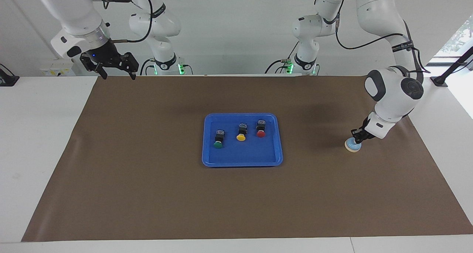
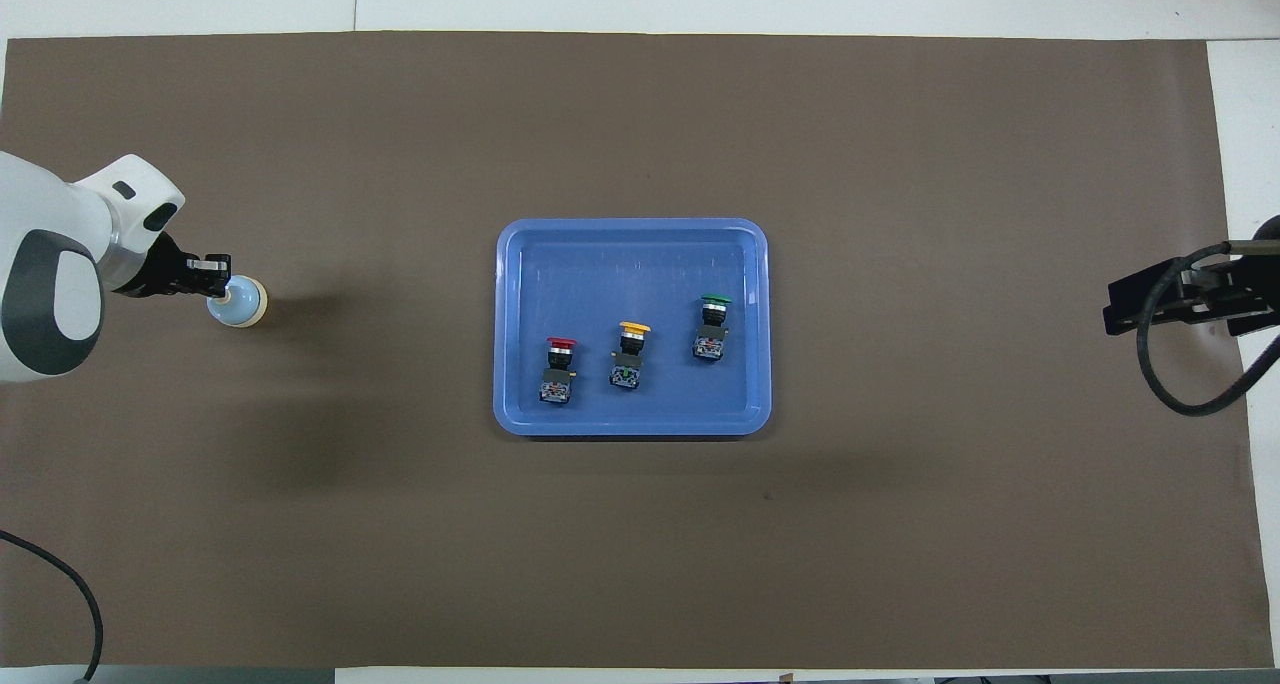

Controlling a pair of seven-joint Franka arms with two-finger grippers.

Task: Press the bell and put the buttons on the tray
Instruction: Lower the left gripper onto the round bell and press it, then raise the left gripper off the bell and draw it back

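Note:
The light-blue bell sits on the brown mat toward the left arm's end of the table, also in the overhead view. My left gripper is shut, its tips down on the top of the bell and covering the knob. The blue tray lies mid-table. In it stand the red button, the yellow button and the green button. My right gripper is open and empty, waiting high over the mat's edge at the right arm's end.
A brown mat covers most of the white table. The right gripper's body and its black cable show at the overhead view's edge. Nothing else lies on the mat.

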